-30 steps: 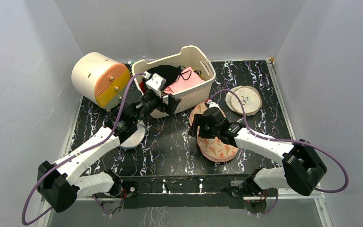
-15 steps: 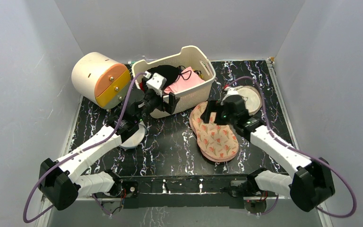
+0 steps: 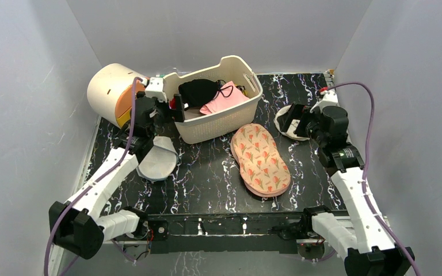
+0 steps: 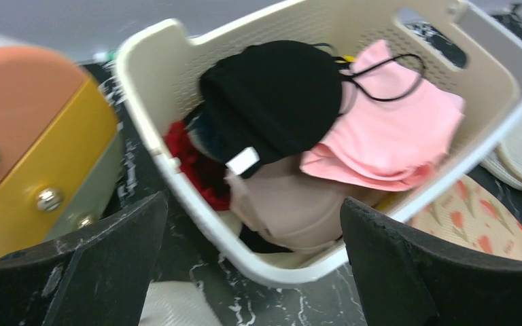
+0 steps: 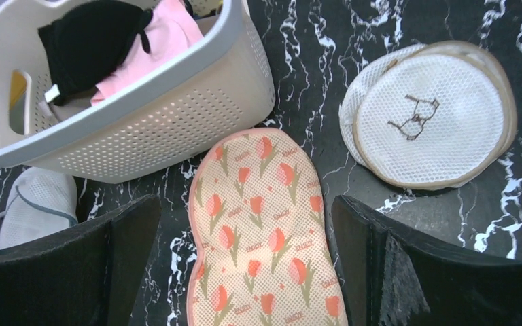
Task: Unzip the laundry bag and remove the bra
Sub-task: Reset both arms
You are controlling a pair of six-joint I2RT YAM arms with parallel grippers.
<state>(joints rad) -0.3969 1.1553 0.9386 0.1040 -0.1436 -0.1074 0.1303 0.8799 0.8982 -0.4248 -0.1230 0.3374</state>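
- Both grippers are wide open and hold nothing. The left gripper [image 4: 253,210] hangs over the basket [image 4: 279,277], and the right gripper [image 5: 245,204] hangs to the right of the bag [image 5: 265,251].
- The bag lies flat mid-frame in the top view. The bra [image 4: 272,95] is in the basket, upper middle, with a strap across the pink garment [image 4: 387,136].
- A low left finger could clip the rim and shove the basket.
- That loose strap could snag a finger and drag the bra back out.

Mesh-cloth laundry bag [image 5: 262,224], perforated plastic basket [image 5: 177,122], smooth marbled tabletop [image 5: 296,37].
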